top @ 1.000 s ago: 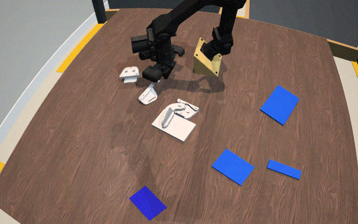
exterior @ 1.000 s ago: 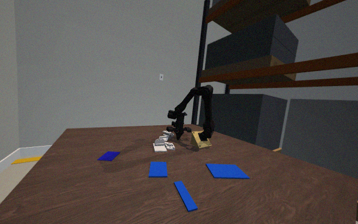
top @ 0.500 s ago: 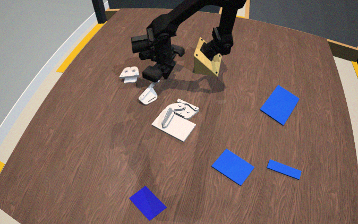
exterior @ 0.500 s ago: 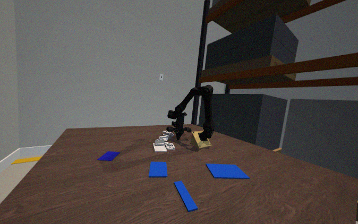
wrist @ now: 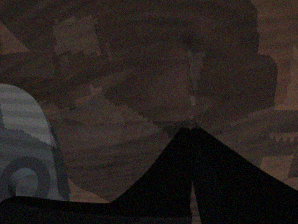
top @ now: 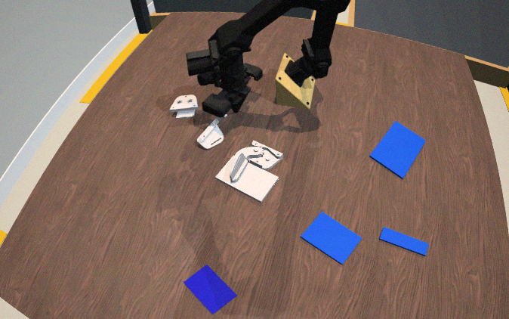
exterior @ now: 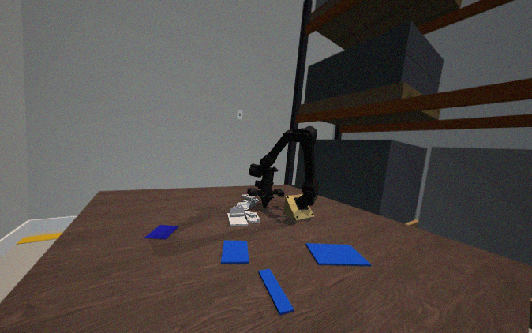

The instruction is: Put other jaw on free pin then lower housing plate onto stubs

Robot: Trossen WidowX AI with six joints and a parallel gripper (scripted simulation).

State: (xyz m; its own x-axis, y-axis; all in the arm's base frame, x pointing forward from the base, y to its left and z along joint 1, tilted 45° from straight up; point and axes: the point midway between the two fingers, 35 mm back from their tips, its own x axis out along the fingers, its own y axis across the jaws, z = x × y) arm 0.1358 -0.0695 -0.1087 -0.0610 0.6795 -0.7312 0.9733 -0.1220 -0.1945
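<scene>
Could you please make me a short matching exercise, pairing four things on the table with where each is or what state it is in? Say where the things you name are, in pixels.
Things
1. Gripper (top: 237, 110) (exterior: 265, 206) (wrist: 189, 137)
2. Dark blue sheet (top: 210, 289) (exterior: 162, 232)
3. Narrow blue strip (top: 404, 241) (exterior: 275, 291)
4. Yellow block (top: 282, 85) (exterior: 292, 207)

Places and states
A. Lies flat, the only long, thin blue piece
B. Around the foot of the arm
C. Fingers shut, holding nothing
D. Lies flat, nearest the bottom edge in the top view

Right pairs: 1-C, 2-D, 3-A, 4-B
</scene>
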